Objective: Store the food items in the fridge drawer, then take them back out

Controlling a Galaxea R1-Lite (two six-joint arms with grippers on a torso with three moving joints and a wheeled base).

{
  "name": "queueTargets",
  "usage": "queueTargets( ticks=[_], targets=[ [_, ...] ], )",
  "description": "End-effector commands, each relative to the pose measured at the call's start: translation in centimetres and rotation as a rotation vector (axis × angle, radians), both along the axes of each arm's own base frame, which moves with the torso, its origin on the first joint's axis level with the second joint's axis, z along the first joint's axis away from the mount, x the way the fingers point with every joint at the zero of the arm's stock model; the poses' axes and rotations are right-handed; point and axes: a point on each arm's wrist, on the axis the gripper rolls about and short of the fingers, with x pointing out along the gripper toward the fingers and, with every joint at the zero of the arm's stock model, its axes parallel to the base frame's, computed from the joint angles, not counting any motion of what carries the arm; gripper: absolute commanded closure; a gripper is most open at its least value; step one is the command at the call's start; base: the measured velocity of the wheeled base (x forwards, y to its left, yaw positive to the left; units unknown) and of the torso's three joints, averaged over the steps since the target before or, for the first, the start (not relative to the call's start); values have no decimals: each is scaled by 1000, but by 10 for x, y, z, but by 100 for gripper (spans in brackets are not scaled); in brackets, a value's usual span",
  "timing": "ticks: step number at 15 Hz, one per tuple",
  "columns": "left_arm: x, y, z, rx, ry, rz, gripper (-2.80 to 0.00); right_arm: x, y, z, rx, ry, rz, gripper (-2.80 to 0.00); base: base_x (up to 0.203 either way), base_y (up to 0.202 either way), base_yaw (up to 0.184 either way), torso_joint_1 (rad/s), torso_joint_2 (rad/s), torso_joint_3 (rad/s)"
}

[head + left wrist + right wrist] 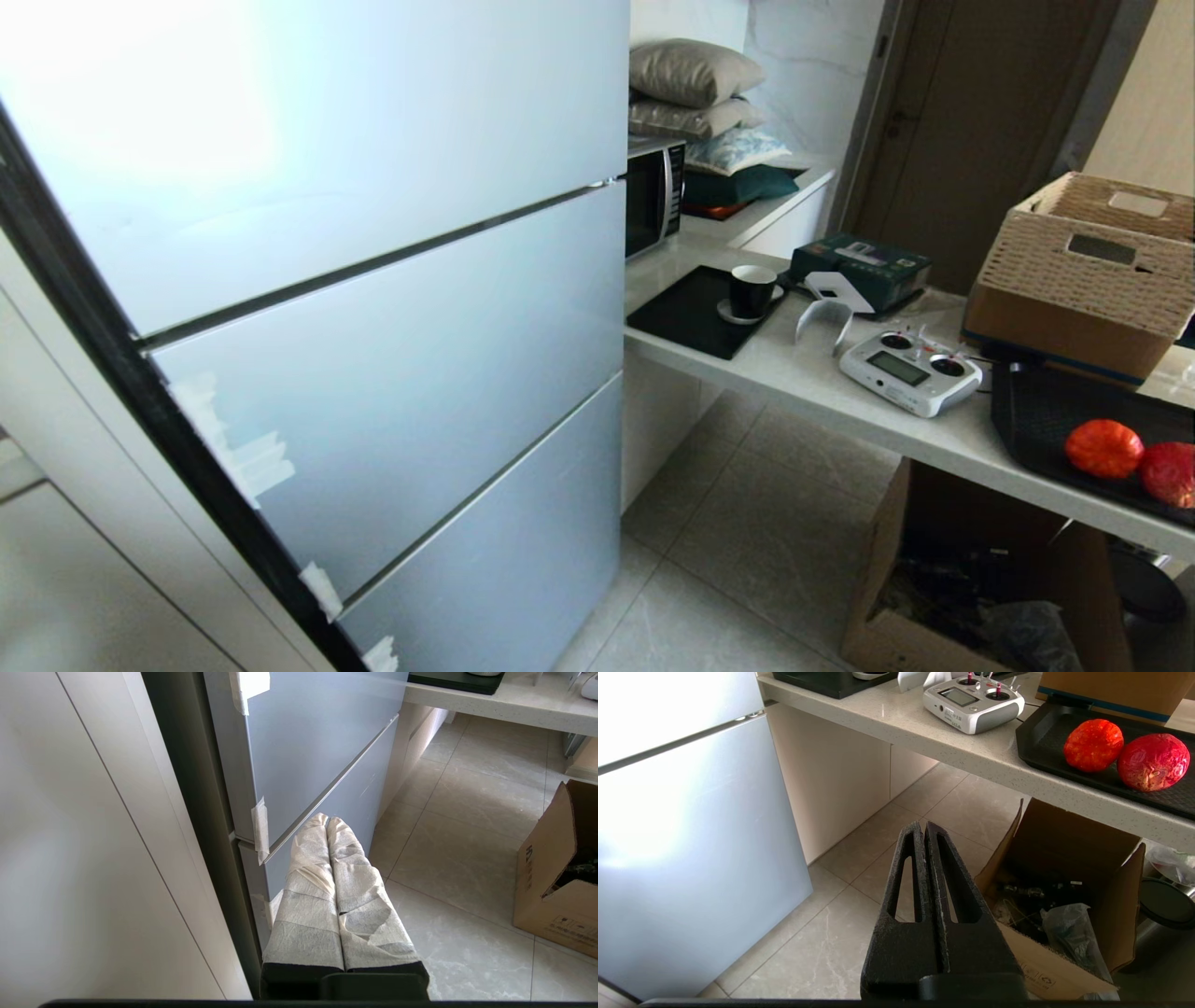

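Two food items lie side by side on a black tray (1036, 411) on the counter: an orange-red one (1103, 448) (1093, 745) and a deeper red one (1171, 472) (1153, 762). The fridge (373, 308) fills the left, its frosted grey-blue panels all closed, so the fridge drawer is hidden. Neither arm shows in the head view. My left gripper (327, 819), wrapped in white cloth tape, is shut and hangs low beside the fridge's lower panels (322, 760). My right gripper (923, 826) is shut and empty, low over the floor, well short of the fruit.
The white counter (840, 392) carries a black mat with a cup (752, 290), a remote controller (910, 371), a green box (859, 266) and a wicker basket on a carton (1088, 266). An open cardboard box (980, 579) stands on the tiled floor under the counter. A microwave (652, 194) sits beside the fridge.
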Motion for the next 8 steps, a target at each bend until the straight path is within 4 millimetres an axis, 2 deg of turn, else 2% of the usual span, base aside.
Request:
queueTargets(
  ticks=[1,3,5,6,8],
  targets=[
    [0,0,0,-2,2,1,0,0,0,0,-3,1,0,0,0,0,0,0,0,0],
    [-1,0,7,-5,-38,4,0,0,0,0,-5,1,2,0,0,0,0,0,0,0],
    [-10,0,45,-26,-146,4,0,0,0,0,-10,1,3,0,0,0,0,0,0,0],
    [-7,0,58,-41,-129,1,0,0,0,0,-11,0,5,0,0,0,0,0,0,0],
    [14,0,73,-75,1,-18,0,0,0,0,-9,1,3,0,0,0,0,0,0,0]
  ],
)
